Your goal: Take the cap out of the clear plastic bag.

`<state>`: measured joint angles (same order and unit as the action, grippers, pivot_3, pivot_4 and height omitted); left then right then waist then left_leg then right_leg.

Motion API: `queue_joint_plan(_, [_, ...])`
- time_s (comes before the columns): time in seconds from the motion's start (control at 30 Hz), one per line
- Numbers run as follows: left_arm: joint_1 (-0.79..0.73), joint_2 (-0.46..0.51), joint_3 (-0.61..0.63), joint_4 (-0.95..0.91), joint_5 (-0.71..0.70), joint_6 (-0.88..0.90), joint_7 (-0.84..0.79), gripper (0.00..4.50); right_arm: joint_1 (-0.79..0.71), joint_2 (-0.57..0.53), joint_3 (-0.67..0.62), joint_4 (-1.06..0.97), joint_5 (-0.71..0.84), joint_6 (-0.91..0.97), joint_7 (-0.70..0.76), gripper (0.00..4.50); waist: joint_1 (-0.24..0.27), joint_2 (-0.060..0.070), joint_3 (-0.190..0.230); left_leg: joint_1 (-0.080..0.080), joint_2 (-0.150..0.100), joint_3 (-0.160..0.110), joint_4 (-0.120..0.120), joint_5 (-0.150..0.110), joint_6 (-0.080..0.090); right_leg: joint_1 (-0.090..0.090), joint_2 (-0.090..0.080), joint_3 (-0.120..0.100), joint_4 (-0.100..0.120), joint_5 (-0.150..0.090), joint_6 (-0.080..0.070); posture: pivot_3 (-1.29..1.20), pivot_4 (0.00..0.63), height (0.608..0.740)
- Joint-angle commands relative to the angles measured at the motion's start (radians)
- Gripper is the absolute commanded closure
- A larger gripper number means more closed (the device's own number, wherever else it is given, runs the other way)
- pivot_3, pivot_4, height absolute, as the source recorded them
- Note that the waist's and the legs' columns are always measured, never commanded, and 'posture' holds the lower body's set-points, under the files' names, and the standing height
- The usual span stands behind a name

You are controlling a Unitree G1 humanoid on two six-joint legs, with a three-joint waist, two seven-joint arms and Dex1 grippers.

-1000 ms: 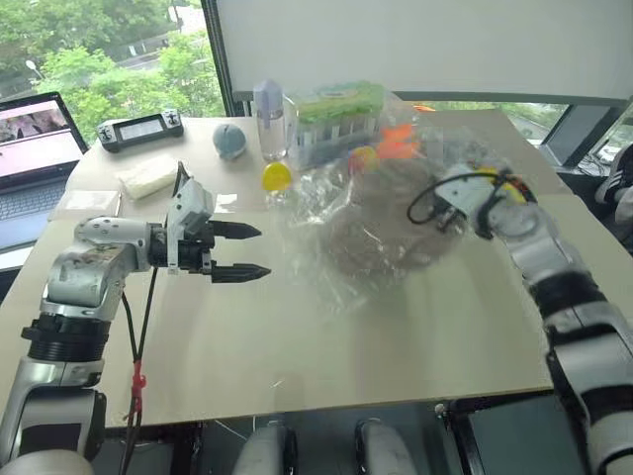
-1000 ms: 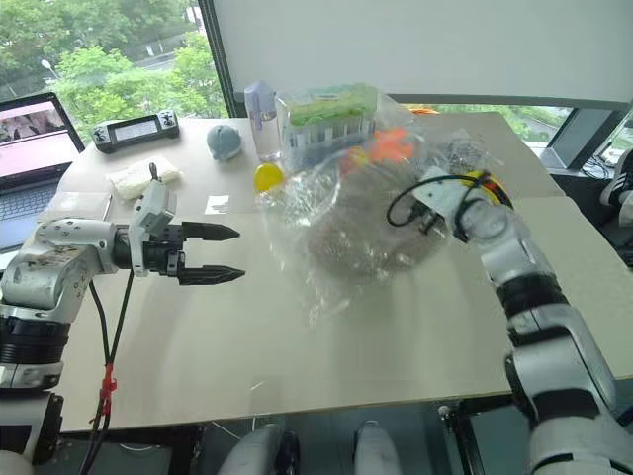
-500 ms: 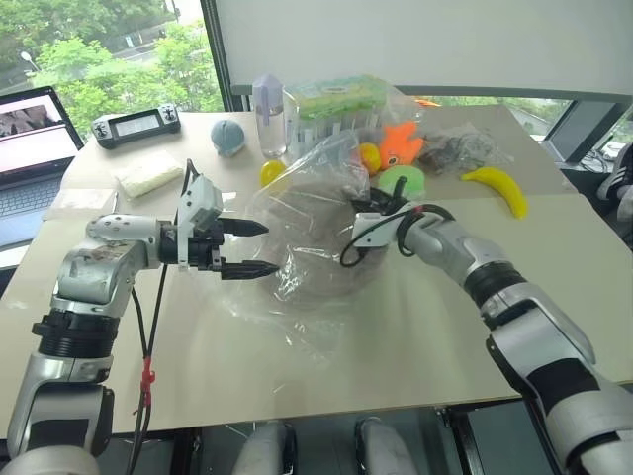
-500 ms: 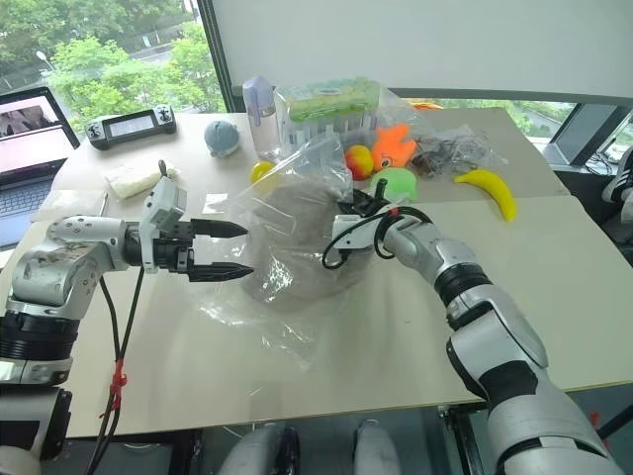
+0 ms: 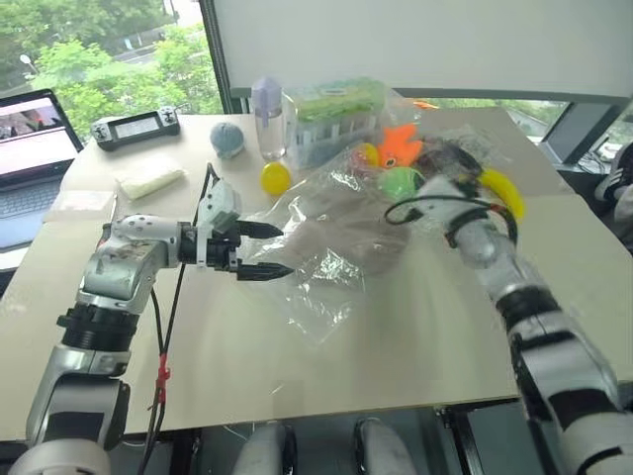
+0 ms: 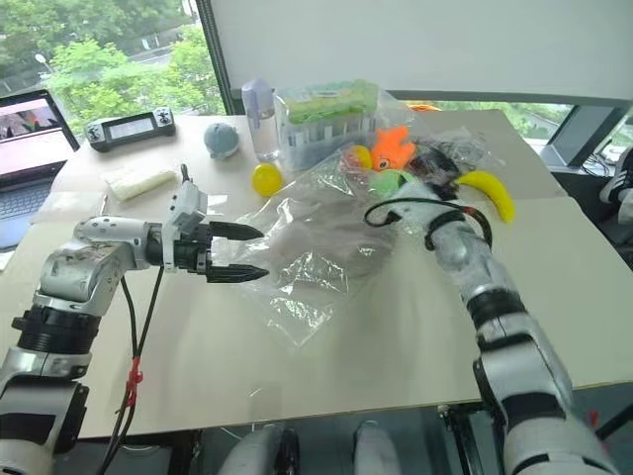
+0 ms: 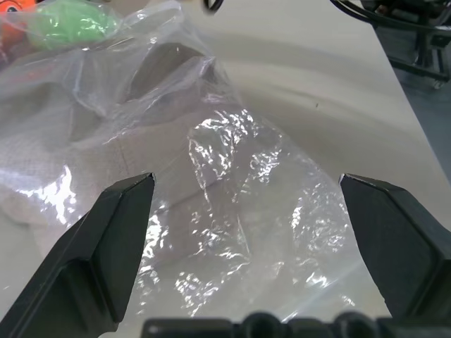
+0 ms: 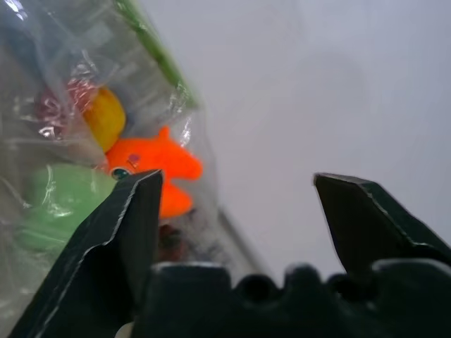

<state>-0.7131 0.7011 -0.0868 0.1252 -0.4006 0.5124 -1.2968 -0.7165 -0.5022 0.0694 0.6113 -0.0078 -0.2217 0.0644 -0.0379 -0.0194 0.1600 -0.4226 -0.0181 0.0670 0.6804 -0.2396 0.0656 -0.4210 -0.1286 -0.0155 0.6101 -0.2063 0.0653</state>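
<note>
The clear plastic bag [image 5: 321, 259] lies crumpled and low on the table's middle. Inside it, toward its far right part, the beige cap [image 5: 361, 237] shows through the film. My left gripper [image 5: 285, 251] is open and points right, its fingertips at the bag's left edge. In the left wrist view the wrinkled film [image 7: 239, 176] and the cap [image 7: 49, 169] lie ahead between the wide fingers [image 7: 106, 253]. My right gripper [image 8: 238, 179] is open and empty at the bag's far right side, pointing toward the toys at the back.
At the back stand a clear box with a green lid [image 5: 334, 111], a bottle [image 5: 267, 117], a yellow ball [image 5: 276, 178] and a grey-blue ball [image 5: 228, 139]. An orange toy [image 5: 401, 145], a green toy [image 5: 401, 182] and a banana [image 5: 502, 192] sit beside the bag. A laptop [image 5: 30, 139] is far left.
My right gripper, shut on the bag and holding it up mid-table half a second ago, has opened, let go and drawn back right. The bag has sunk flat by the left gripper.
</note>
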Motion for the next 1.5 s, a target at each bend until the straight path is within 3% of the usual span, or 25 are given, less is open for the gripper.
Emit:
queue_joint_plan(0.03, [-0.071,-0.009,0.042,0.009,-0.080,0.046,-0.050,0.00,0.229,-0.035,-0.145,-0.598,0.571,0.564,0.244,0.45,0.011,0.000,0.000,-0.002,0.000,-0.001,0.001,-0.001,0.001,-0.001,0.000,0.000,0.001,0.000,0.000,0.00,0.150,0.740])
queue_joint_plan(0.13, [-0.106,-0.010,0.021,0.096,-0.021,-0.031,-0.054,0.00,0.399,-0.122,-0.177,-0.937,0.930,0.936,0.258,0.45,0.022,0.001,0.000,-0.002,0.000,-0.001,0.002,-0.003,0.005,-0.002,-0.001,0.001,0.002,0.000,0.000,0.00,0.150,0.740])
queue_joint_plan(0.23, [-0.139,-0.034,-0.004,0.183,0.044,-0.109,-0.031,0.00,0.457,-0.080,-0.232,-1.004,1.189,1.107,0.076,0.45,0.017,0.000,0.000,0.001,0.001,-0.001,0.002,-0.007,0.011,0.000,-0.001,0.001,0.002,0.000,0.000,0.00,0.150,0.740])
queue_joint_plan(0.47, [-0.148,-0.072,-0.005,0.200,0.062,-0.138,-0.027,0.00,0.601,0.072,-0.246,-1.007,1.368,1.155,-0.095,0.45,0.031,0.000,0.000,0.001,0.000,-0.002,0.005,-0.007,0.011,-0.001,-0.001,0.002,0.003,0.001,-0.001,0.00,0.150,0.740])
queue_joint_plan(0.6, [-0.124,-0.053,0.006,0.178,0.069,-0.139,-0.023,0.00,0.658,0.100,-0.321,-0.947,1.348,1.107,-0.104,0.45,0.031,-0.001,0.000,0.000,0.000,-0.002,0.009,-0.008,0.013,0.000,-0.001,0.002,0.004,0.001,0.000,0.00,0.150,0.740])
queue_joint_plan(0.8, [-0.095,-0.037,-0.022,0.166,0.125,-0.184,0.000,0.00,0.599,0.171,-0.393,-0.803,1.305,1.022,-0.076,0.45,0.024,0.000,0.000,0.000,0.000,-0.002,0.012,-0.008,0.013,0.000,0.000,0.002,0.004,0.001,0.000,0.00,0.150,0.740])
queue_joint_plan(0.97, [-0.093,-0.048,-0.004,0.150,0.121,-0.179,0.023,0.00,0.417,0.226,-0.372,-0.517,1.177,0.963,0.006,0.45,0.014,0.000,0.000,0.001,0.000,-0.001,0.013,-0.008,0.013,0.001,0.000,0.004,0.006,0.002,0.000,0.00,0.150,0.740])
queue_joint_plan(1.17, [-0.089,-0.045,0.005,0.133,0.130,-0.176,0.064,0.00,0.056,0.267,-0.427,-0.013,1.055,0.825,0.144,0.45,0.007,0.000,0.000,0.003,0.000,-0.001,0.015,-0.007,0.013,0.001,0.000,0.005,0.011,0.002,0.000,0.00,0.150,0.740])
queue_joint_plan(1.27, [-0.067,-0.037,0.008,0.105,0.125,-0.169,0.071,0.00,-0.056,0.276,-0.402,0.134,0.974,0.814,0.218,0.45,-0.002,0.000,0.000,0.003,0.000,0.000,0.014,-0.007,0.012,0.000,0.000,0.005,0.016,0.002,0.000,0.00,0.150,0.740])
queue_joint_plan(1.33, [-0.056,-0.029,0.013,0.089,0.122,-0.163,0.078,0.00,-0.080,0.289,-0.391,0.160,0.941,0.831,0.267,0.96,-0.003,0.000,0.000,0.003,0.000,0.000,0.013,-0.006,0.011,-0.001,0.000,0.005,0.016,0.002,0.000,0.00,0.150,0.740])
queue_joint_plan(1.37, [-0.053,-0.027,0.016,0.084,0.121,-0.159,0.083,0.00,-0.078,0.293,-0.390,0.155,0.935,0.839,0.278,0.98,-0.004,0.000,0.000,0.003,0.000,0.000,0.013,-0.006,0.011,-0.001,0.000,0.005,0.016,0.002,0.000,0.00,0.150,0.740])
queue_joint_plan(1.4, [-0.049,-0.024,0.020,0.080,0.120,-0.155,0.088,0.00,-0.072,0.297,-0.387,0.142,0.930,0.853,0.292,1.58,-0.004,0.000,0.000,0.003,0.000,0.000,0.012,-0.006,0.010,-0.001,0.000,0.004,0.016,0.002,-0.001,0.00,0.150,0.740])
queue_joint_plan(1.5, [-0.029,-0.011,0.028,0.061,0.114,-0.148,0.099,0.00,-0.018,0.288,-0.371,0.024,0.932,0.933,0.368,2.33,-0.007,0.000,0.000,0.001,0.000,0.000,0.013,-0.005,0.009,-0.002,0.000,0.004,0.015,0.002,0.000,0.00,0.150,0.740])
